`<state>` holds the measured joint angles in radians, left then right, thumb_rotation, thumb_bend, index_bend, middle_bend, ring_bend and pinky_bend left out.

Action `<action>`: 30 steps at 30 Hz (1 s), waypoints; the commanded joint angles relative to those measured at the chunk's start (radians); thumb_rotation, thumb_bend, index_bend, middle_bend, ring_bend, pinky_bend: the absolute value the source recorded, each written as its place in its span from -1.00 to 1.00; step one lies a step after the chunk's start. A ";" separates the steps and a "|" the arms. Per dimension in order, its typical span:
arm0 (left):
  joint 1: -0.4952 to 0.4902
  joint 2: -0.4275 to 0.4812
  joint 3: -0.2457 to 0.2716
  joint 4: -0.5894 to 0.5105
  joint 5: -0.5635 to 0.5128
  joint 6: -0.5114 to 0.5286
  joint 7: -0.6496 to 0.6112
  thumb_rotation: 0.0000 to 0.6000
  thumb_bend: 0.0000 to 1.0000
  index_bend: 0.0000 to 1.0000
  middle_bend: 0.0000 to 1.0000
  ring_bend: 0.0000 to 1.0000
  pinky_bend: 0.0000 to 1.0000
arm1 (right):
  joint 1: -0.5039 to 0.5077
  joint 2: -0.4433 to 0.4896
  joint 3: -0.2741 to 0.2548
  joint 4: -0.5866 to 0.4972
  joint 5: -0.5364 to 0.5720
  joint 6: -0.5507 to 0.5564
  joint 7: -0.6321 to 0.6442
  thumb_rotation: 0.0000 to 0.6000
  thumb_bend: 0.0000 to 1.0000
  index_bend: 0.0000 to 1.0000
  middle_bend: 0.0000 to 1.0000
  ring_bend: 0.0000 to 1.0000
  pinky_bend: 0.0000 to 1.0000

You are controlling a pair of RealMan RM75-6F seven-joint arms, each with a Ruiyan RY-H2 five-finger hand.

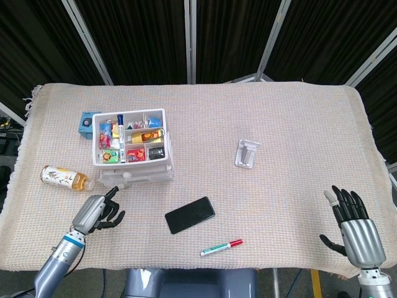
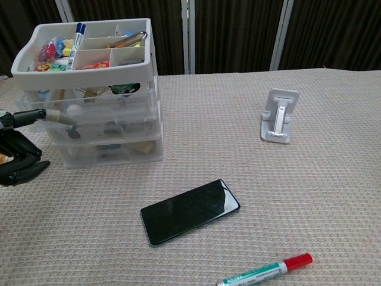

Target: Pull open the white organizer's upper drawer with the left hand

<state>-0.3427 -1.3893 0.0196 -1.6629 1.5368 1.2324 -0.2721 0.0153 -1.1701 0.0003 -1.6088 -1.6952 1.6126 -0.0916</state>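
Organizer (image 1: 133, 149), white with clear drawers, sits on the left part of the cloth-covered bench (image 1: 273, 112); its open top tray is packed with small colourful items and a blue-capped pen. Below the tray, the upper drawer (image 2: 95, 101) stands pulled a little way forward of the stack, its front edge jutting out past the tray above it in the head view. The left hand (image 1: 94, 212) hovers low over the cloth just in front of the organizer and slightly to its left; most of its fingers are curled in, while one pale-tipped finger (image 2: 56, 117) stretches out toward the drawer fronts. In the chest view that fingertip lies across the front of the drawers, but whether it actually touches or hooks a handle I cannot tell. Nothing is held in that hand.

The right hand (image 1: 355, 225) is far off at the near right corner of the bench, upright with its fingers spread apart and holding nothing.

A juice bottle (image 1: 66, 177) lies on its side left of the organizer, and a small blue box (image 1: 89, 122) sits behind the organizer's left rear corner. A black phone (image 1: 190, 215) lies flat in front of the organizer to the right, with a red-capped green marker (image 1: 221, 247) nearer the bench edge. A white phone stand (image 1: 247, 153) stands well apart toward the middle right
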 commanded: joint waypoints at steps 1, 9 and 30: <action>0.036 0.069 -0.004 -0.117 0.029 0.086 0.228 1.00 0.00 -0.70 0.75 0.73 0.49 | -0.001 0.000 0.000 -0.001 0.000 0.001 0.000 1.00 -1.00 -1.00 -1.00 -1.00 -1.00; 0.047 0.160 -0.034 -0.302 0.016 0.125 0.426 1.00 0.00 -0.70 0.75 0.73 0.49 | -0.001 -0.002 -0.003 -0.001 -0.004 0.000 -0.005 1.00 -1.00 -1.00 -1.00 -1.00 -1.00; -0.020 0.177 -0.127 -0.413 -0.341 0.022 0.698 1.00 0.00 -0.58 0.75 0.73 0.49 | -0.001 -0.001 -0.002 -0.001 -0.003 -0.002 -0.001 1.00 -1.00 -1.00 -1.00 -1.00 -1.00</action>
<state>-0.3544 -1.2085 -0.1001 -2.0774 1.2076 1.2633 0.4205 0.0146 -1.1707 -0.0017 -1.6097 -1.6982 1.6101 -0.0923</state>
